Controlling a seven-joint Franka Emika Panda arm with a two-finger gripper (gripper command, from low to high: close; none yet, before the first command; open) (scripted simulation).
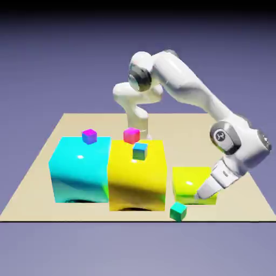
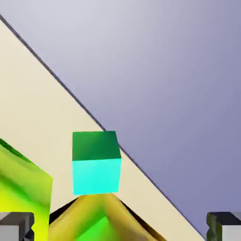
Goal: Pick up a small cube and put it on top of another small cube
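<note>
The gripper hangs low over the table's near right part, angled down toward the exterior view's left, its jaws apart and holding nothing. In the hand view the two grey fingertips sit wide at the bottom corners with free space between them.

Nearest of all, the teal cube rests on the table close to the near edge, just left of the gripper and a little nearer than it. It stands apart from the fingers, untouched. The hand view shows the teal cube below and left of the picture's middle, with the table edge running slantwise behind it.

Just behind the gripper sits a low lime block. To its left stands a big yellow block, and left of that, touching it, a big cyan block.

On the yellow block's top lies a small cube with a blue top. Farther back, a pink cube sits at the yellow block's far edge. A magenta-purple cube rests on the far part of the cyan block's top.
</note>
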